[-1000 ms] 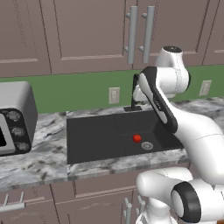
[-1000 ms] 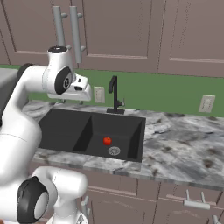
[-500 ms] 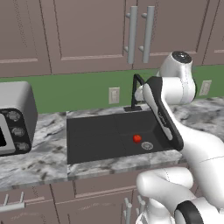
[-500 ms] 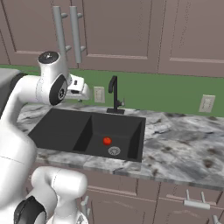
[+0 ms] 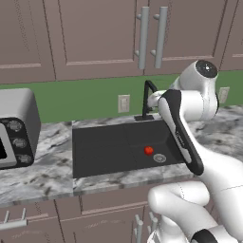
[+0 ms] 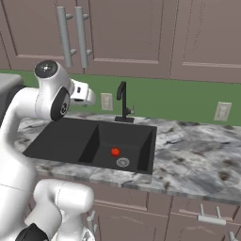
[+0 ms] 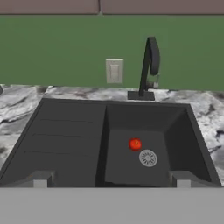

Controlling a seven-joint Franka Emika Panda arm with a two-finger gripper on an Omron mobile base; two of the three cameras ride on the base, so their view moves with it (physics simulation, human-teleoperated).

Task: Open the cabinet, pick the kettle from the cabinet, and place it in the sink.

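Observation:
The cabinet [image 5: 95, 33] hangs above the counter with both doors shut, its two long grey bar handles [image 5: 152, 35] side by side at the middle. Behind those shut doors the kettle is hidden. Below lies the dark sink [image 5: 104, 149] with its black faucet [image 5: 147, 97] at the back rim. My gripper [image 7: 110, 180] hovers over the sink's near edge, open, with nothing between its fingers. My white hand [image 6: 84, 92] sits just below the handles [image 6: 71, 35], apart from them. In the hand view the sink [image 7: 65, 140] lies ahead and the cabinet's lower edge [image 7: 100, 5] runs along the top.
A small red ball [image 5: 148, 150] lies in the basin beside the round drain [image 5: 159, 158]. A grey toaster oven [image 5: 14, 128] stands on the marbled counter [image 6: 197, 155] at the left. White wall outlets [image 5: 124, 103] sit on the green backsplash.
The arm's upper joints have drawn back from the cabinet and sunk lower, and the hand has shifted slightly. The jaws have spread a little wider. Cabinet and ball are unchanged.

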